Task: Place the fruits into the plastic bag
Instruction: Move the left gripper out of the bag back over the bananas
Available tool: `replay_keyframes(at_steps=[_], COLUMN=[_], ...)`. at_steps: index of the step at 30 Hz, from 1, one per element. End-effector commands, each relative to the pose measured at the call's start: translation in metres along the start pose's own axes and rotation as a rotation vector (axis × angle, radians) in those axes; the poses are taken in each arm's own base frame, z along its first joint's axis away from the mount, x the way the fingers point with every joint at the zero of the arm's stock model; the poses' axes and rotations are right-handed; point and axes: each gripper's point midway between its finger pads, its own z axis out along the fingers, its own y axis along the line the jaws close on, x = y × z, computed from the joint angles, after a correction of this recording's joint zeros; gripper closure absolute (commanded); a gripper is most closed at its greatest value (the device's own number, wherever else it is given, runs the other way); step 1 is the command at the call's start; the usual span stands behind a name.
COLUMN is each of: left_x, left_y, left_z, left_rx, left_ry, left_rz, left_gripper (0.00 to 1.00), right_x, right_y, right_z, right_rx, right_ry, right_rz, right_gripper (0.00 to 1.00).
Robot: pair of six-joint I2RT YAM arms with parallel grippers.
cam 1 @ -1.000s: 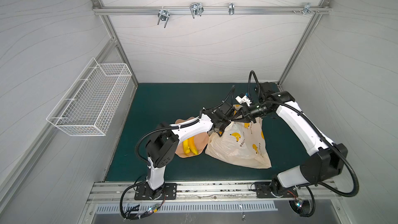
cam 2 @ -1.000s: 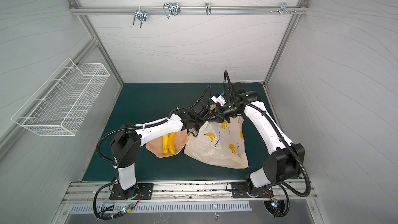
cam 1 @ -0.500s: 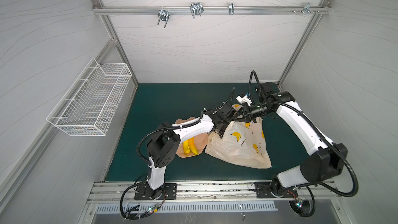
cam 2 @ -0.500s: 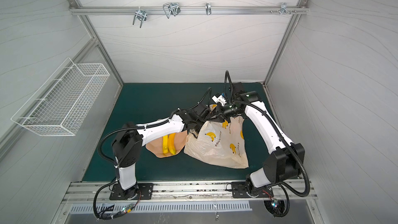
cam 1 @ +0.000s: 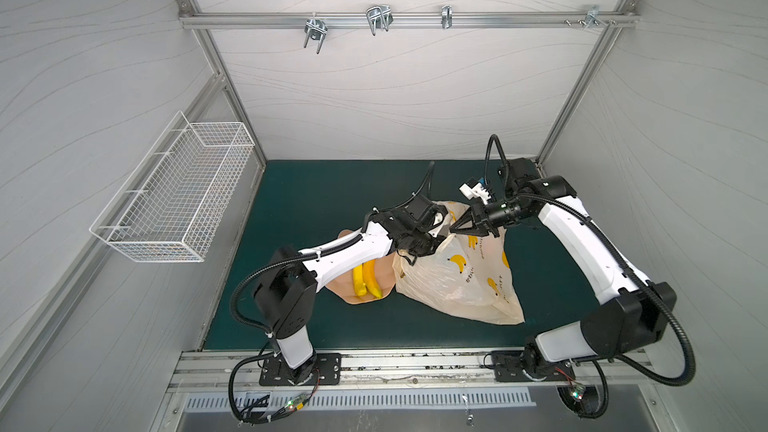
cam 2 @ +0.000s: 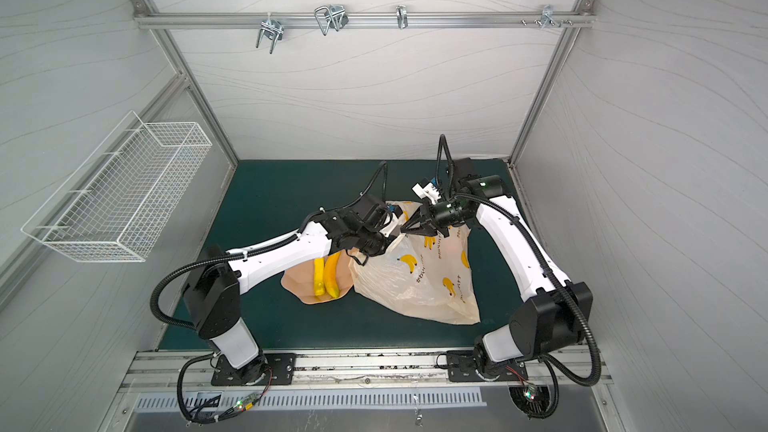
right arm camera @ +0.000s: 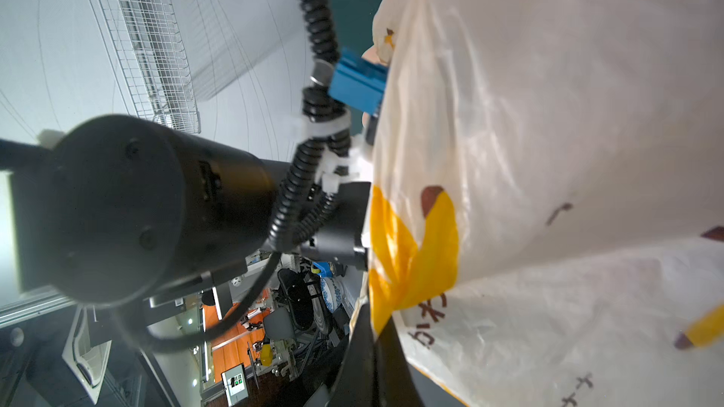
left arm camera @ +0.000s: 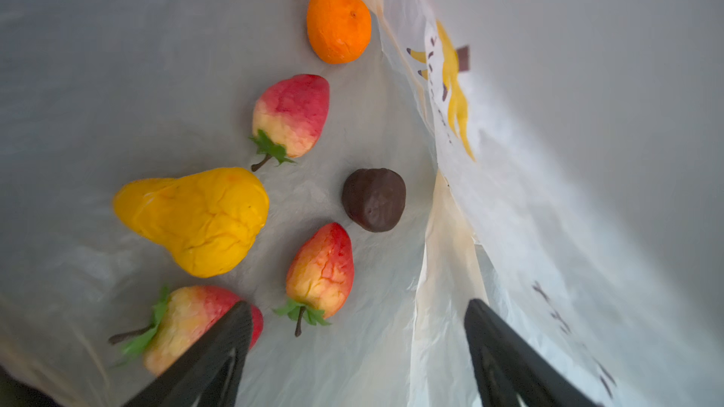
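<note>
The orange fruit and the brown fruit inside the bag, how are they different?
The orange fruit is bright, with a rough, dimpled skin, while the brown fruit is dark, smoother and slightly shiny. The orange fruit also lies farther from the open left gripper than the brown fruit does. Both are roundish, both lie loose inside the plastic bag, and neither is held.

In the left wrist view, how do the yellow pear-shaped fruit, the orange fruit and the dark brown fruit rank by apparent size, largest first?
1. yellow pear-shaped fruit, clearly the largest.
2. orange fruit.
3. dark brown fruit.
The last two look nearly alike; the orange one appears only slightly longer, so their order is unsure.
</note>
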Motion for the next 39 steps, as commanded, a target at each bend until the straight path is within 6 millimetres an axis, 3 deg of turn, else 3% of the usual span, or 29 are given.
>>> replay_keyframes(at_steps=[1,7,14,23,35,39], left_x=[-0.011,-0.016,-0.016,-0.012,-0.023,-0.026], left_y=[-0.004,0.011,0.027,0.022,0.076,0.084], left_z=[-0.02,-0.046,-0.064,-0.083,-0.135,-0.156], left_rx=[0.053,0.056,-0.016,0.052,-0.232,-0.271], left_ry=[-0.075,-0.172,-0.262,-0.411,-0.636,-0.688], left_rz=[0.022,0.006,-0.058,-0.071,-0.23,-0.287], left_gripper=[0.13,0.15,0.15,0.15,0.15,0.15], right_x=[0.008,0.008,0.01,0.01,0.012,0.013], right_y=[0.002,0.0,-0.004,-0.006,-0.004,-0.004], right_z=[-0.009,-0.009,-0.009,-0.01,-0.011,-0.012], right_rx=[0.019,0.021,0.033,0.045,0.044,0.045], right_ry=[-0.013,-0.016,-0.017,-0.029,-0.03,-0.034], right_rz=[-0.017,-0.007,0.001,0.007,0.003,0.0], right_gripper=[1.0,1.0,1.0,1.0,1.0,1.0])
